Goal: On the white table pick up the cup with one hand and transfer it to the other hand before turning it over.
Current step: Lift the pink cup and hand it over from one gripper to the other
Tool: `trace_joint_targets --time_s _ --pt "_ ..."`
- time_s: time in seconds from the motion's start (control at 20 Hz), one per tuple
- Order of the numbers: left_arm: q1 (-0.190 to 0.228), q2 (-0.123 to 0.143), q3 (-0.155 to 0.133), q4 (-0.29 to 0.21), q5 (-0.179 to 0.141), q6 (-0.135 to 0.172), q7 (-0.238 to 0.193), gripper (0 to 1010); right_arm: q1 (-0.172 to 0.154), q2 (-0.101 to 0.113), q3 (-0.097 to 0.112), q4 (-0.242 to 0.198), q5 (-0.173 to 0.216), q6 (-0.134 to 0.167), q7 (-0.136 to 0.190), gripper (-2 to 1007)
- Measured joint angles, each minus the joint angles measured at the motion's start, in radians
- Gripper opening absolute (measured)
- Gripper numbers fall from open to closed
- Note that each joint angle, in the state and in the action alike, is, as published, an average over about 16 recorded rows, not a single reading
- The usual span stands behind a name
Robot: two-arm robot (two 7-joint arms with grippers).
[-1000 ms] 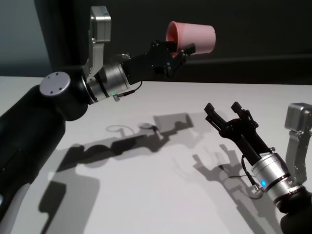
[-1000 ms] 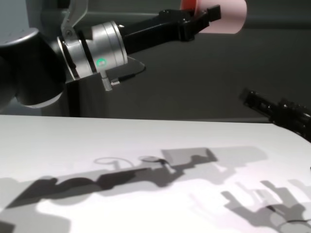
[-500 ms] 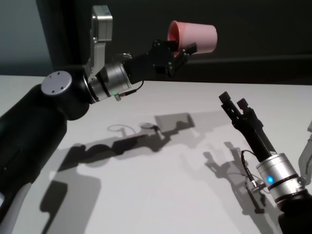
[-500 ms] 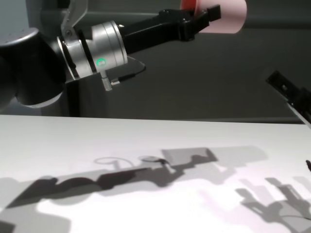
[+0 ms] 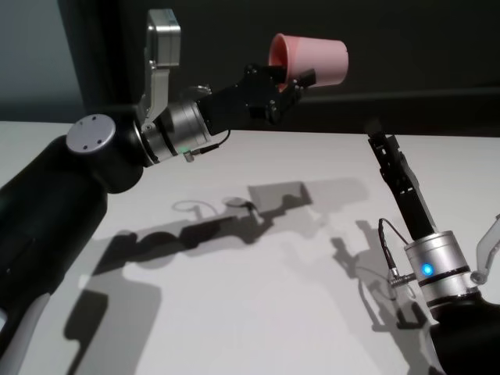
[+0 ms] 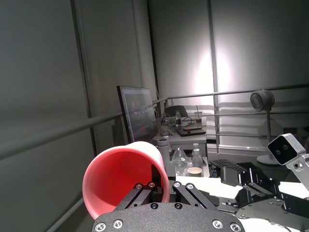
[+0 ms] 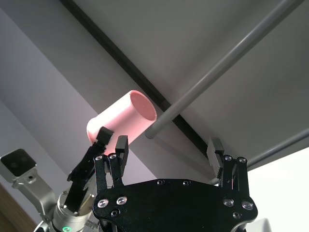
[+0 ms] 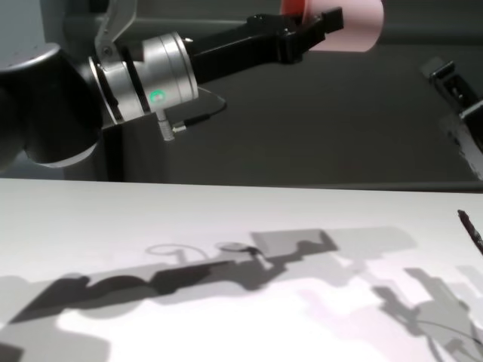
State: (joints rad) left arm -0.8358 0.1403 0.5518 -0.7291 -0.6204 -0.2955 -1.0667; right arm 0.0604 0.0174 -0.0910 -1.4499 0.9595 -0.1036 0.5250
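Observation:
My left gripper (image 5: 283, 81), the green-lit one, is shut on the pink cup (image 5: 309, 58) and holds it high above the white table (image 5: 234, 312). The cup lies on its side, its mouth toward the gripper. In the chest view the cup (image 8: 353, 27) sits at the top edge beside the left gripper (image 8: 313, 32). In the left wrist view the cup (image 6: 123, 179) is between the fingers. My right gripper (image 5: 380, 139), blue-lit, points upward, lower than the cup and to its right, apart from it. In the right wrist view it (image 7: 164, 150) is open, with the cup (image 7: 120, 121) beyond.
The table (image 8: 151, 226) carries only the arms' shadows. A dark wall stands behind it. The right gripper (image 8: 453, 83) shows at the right edge of the chest view.
The right gripper has risen from low over the table and swung upward toward the cup. The left arm and the cup have stayed still.

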Motion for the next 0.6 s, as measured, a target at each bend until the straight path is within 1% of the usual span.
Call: trace_joint_targets --time_s 0.3,0.6 --pt "0.0 0.0 0.0 0.0 0.0 0.0 0.0 55 0.057 -0.019 -0.01 0.065 0.085 0.013 0.079 1002" --pt "0.0 0.0 0.0 0.0 0.0 0.0 0.0 55 0.119 -0.031 -0.025 0.145 0.151 0.035 0.147 1002"
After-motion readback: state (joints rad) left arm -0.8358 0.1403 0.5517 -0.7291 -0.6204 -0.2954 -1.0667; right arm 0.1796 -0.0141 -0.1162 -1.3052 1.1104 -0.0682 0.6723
